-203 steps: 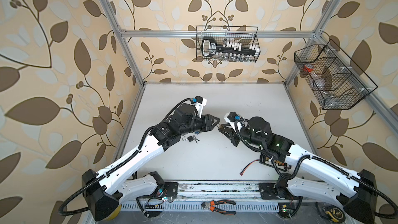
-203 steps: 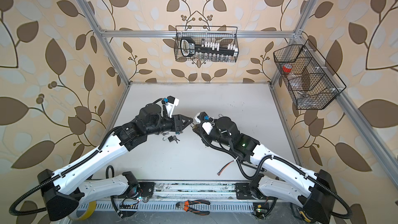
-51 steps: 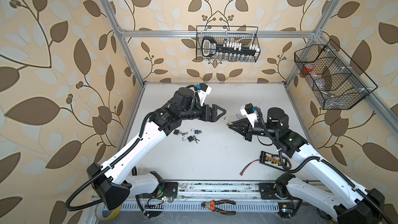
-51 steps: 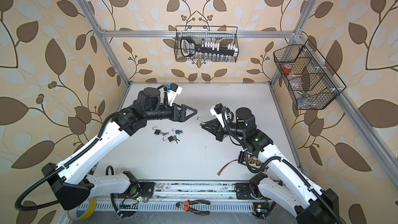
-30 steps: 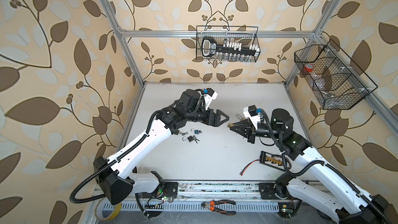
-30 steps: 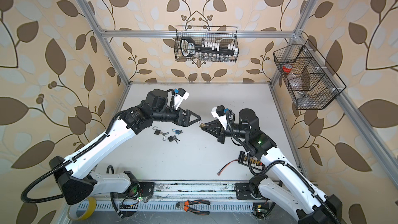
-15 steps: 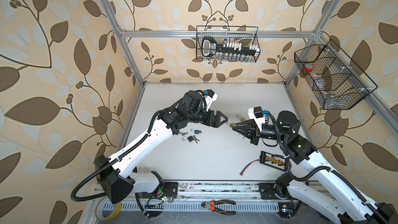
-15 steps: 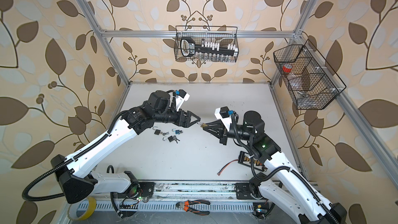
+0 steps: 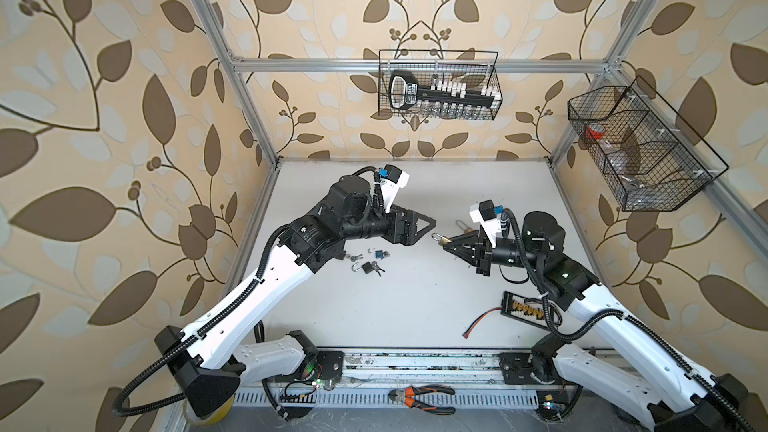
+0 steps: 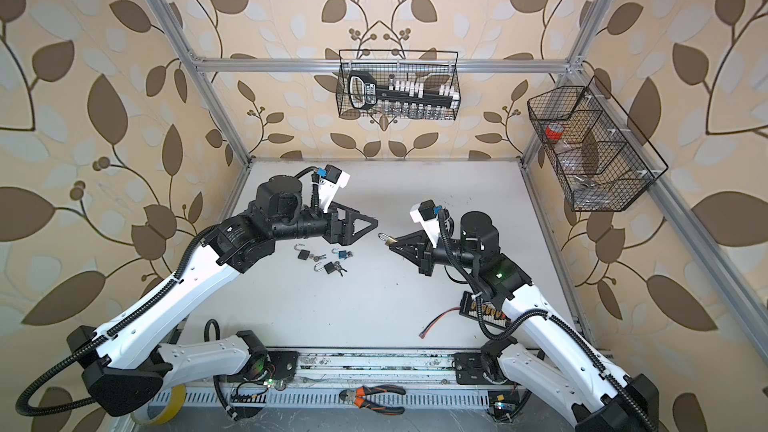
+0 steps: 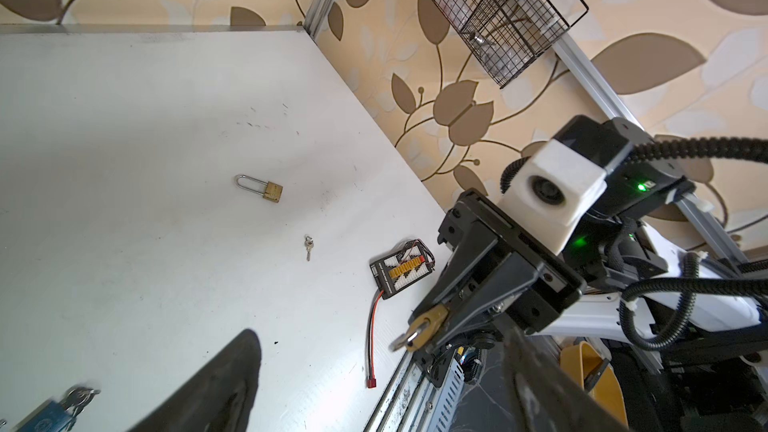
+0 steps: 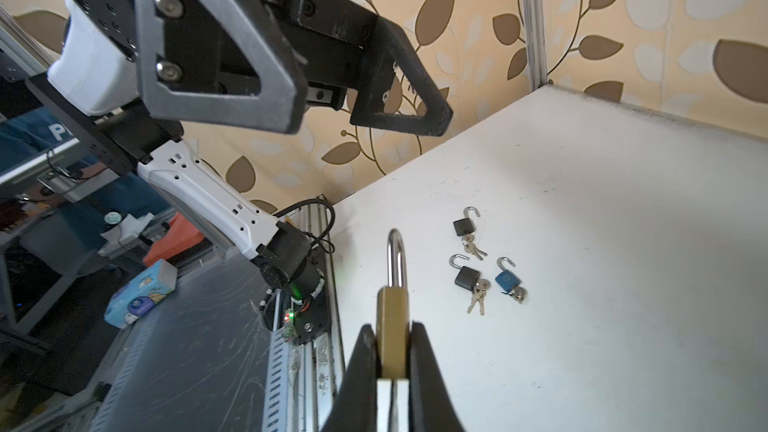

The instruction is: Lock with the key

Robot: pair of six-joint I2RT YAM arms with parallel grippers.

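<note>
Item: brass padlock (image 12: 392, 326), raised clear of the table (image 9: 415, 305), body pinched in the closed jaws of the right gripper (image 9: 445, 243), shackle pointing toward the left gripper (image 12: 368, 124). The left gripper's jaws stand wide apart and empty, near the shackle but not touching. Whether the shackle is seated cannot be told, and no key shows in this lock. A loose key (image 11: 308, 245) lies on the table, apart from a long-shackle padlock (image 11: 262, 189). Three small padlocks, two black (image 12: 463, 226) (image 12: 467, 276) and one blue (image 12: 507, 280), lie with shackles open and keys attached. Status, by judgement: the lock is presented; fetching a key, inserting and turning it are all left.
</note>
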